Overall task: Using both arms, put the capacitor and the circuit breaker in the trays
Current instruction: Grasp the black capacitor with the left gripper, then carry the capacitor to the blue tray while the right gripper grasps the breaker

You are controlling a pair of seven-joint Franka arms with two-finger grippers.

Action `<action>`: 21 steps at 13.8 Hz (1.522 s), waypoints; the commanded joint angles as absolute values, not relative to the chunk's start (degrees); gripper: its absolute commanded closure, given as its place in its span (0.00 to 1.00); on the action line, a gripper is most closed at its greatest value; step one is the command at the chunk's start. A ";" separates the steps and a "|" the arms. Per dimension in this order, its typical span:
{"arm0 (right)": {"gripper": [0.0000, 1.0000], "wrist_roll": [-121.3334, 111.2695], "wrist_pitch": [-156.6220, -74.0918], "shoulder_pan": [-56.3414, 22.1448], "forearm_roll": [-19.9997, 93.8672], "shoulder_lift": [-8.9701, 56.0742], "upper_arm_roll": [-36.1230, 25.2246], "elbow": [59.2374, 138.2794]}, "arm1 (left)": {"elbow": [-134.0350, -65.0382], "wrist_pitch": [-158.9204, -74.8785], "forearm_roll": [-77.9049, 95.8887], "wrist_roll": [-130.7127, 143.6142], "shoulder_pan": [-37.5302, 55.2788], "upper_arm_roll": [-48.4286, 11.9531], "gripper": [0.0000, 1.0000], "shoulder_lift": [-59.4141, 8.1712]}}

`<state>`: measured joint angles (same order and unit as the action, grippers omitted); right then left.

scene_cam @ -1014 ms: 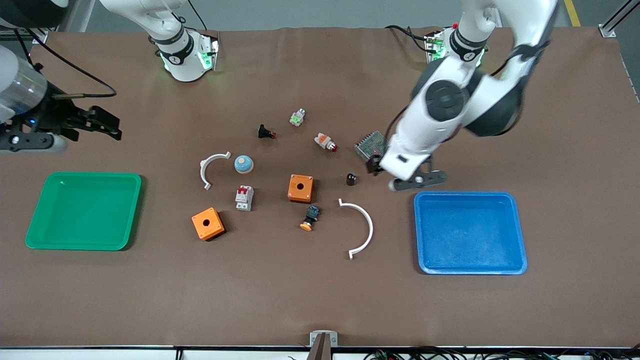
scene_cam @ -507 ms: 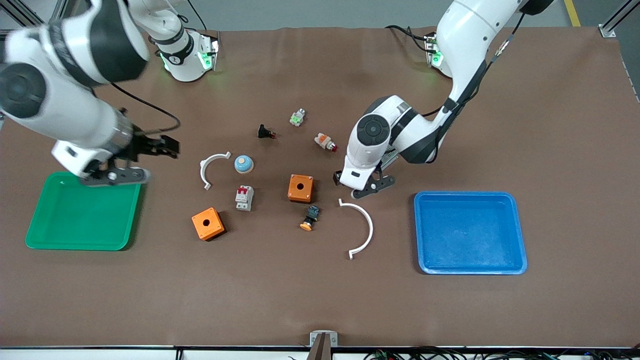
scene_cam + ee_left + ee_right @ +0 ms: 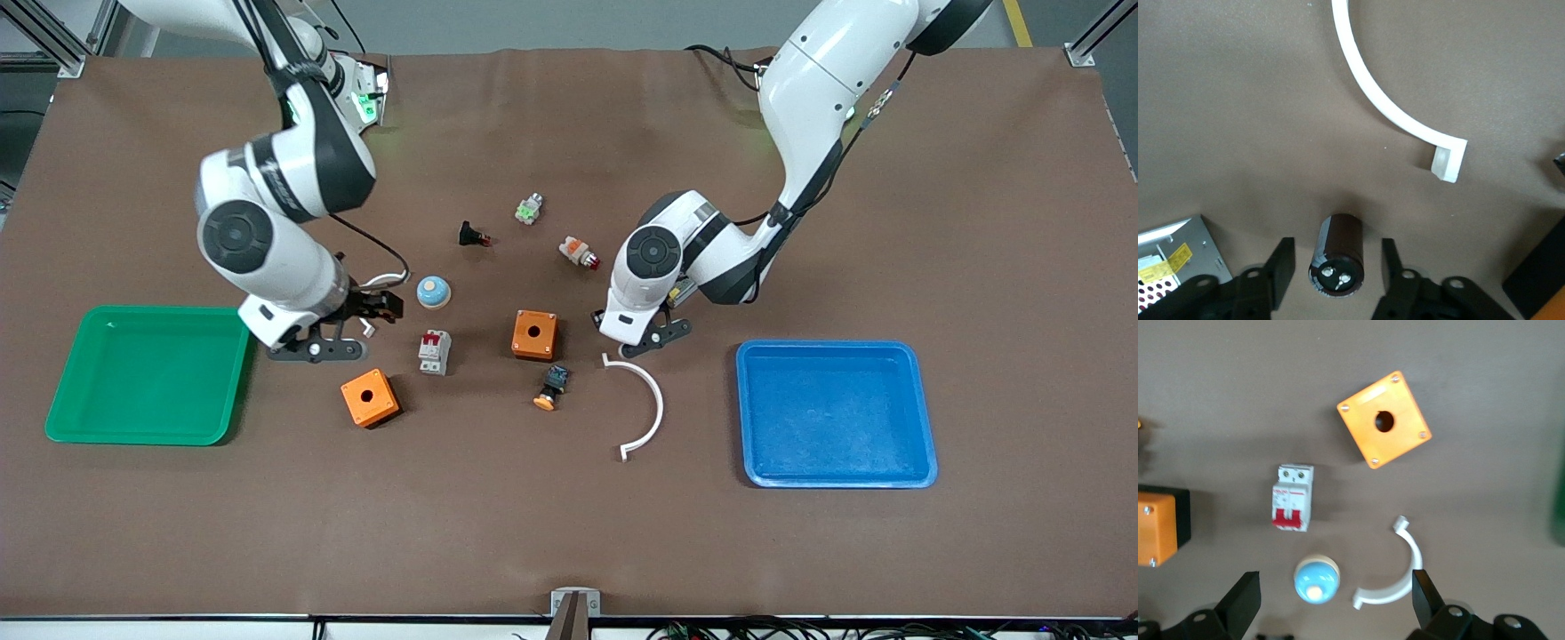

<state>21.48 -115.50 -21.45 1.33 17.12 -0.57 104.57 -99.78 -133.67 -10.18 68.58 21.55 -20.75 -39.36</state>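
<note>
The capacitor [image 3: 1337, 267], a tiny dark cylinder with two pale terminals on top, stands upright on the brown mat. My left gripper [image 3: 1335, 259] is open, one finger on each side of it and apart from it. In the front view the left gripper [image 3: 633, 331] hides the capacitor. The circuit breaker [image 3: 435, 351], a white-grey block with red levers, lies flat between the two orange boxes and also shows in the right wrist view [image 3: 1293, 497]. My right gripper [image 3: 360, 316] is open wide and empty, over the small white arc [image 3: 1395, 577] beside the circuit breaker.
A green tray [image 3: 147, 373] lies at the right arm's end and a blue tray [image 3: 836, 413] at the left arm's end. Around the breaker are two orange boxes [image 3: 534, 334] [image 3: 370, 397], a blue dome [image 3: 433, 292], an orange-capped button [image 3: 551, 388] and a large white arc [image 3: 645, 404].
The left gripper moved from beside the blue tray to down around the capacitor. The right arm swung in from the table's end, past the green tray, to over the small arc.
</note>
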 commanded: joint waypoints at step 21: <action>0.46 25.14 -131.57 -25.66 4.39 31.11 -0.53 105.64 | -96.60 -124.34 -11.86 40.79 -10.80 -20.48 1.00 -31.10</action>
<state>24.50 -131.67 -25.49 3.49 31.57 -0.45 104.99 -98.12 -121.50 -10.95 41.90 -9.33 -19.86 -27.50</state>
